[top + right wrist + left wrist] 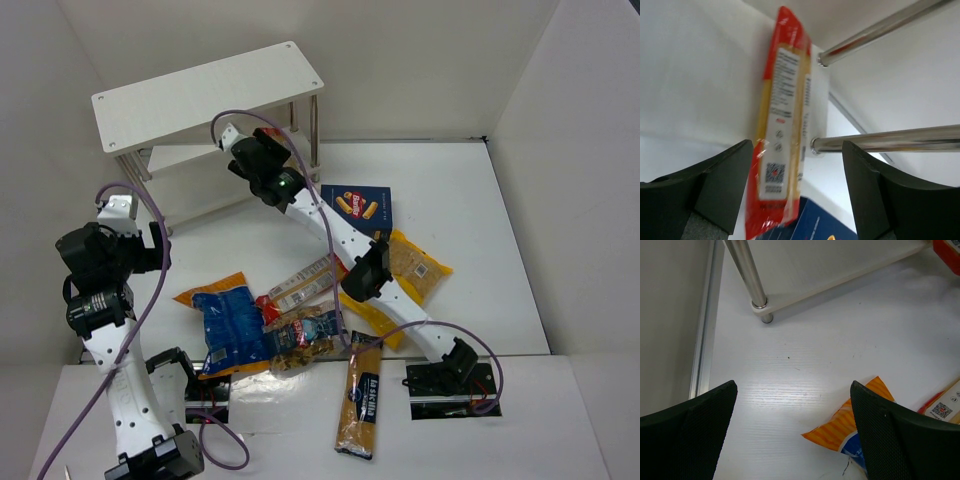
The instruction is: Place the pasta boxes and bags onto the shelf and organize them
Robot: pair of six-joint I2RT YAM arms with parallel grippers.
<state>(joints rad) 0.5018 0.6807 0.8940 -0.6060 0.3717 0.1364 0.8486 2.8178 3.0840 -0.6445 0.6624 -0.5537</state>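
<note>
The white two-tier shelf (210, 88) stands at the back left. My right gripper (238, 142) reaches under its top board and is open. In the right wrist view (797, 150) a red-and-clear spaghetti pack (782, 125) lies on the lower board (700, 75) between the open fingers, ungripped, its end overhanging. My left gripper (125, 215) is open and empty, over the table near the shelf's front left post (747, 272). A dark blue box (362, 208), yellow bag (415, 270), blue-orange bag (225, 325), clear-brown bag (305, 335), second red-and-clear pack (300, 280) and blue-labelled spaghetti pack (360, 395) lie on the table.
White walls enclose the table on the left, back and right. Thin silver posts (890, 142) flank my right gripper. A corner of the blue-orange bag (850, 422) lies beside my left gripper's right finger. The arm bases and cables sit at the near edge.
</note>
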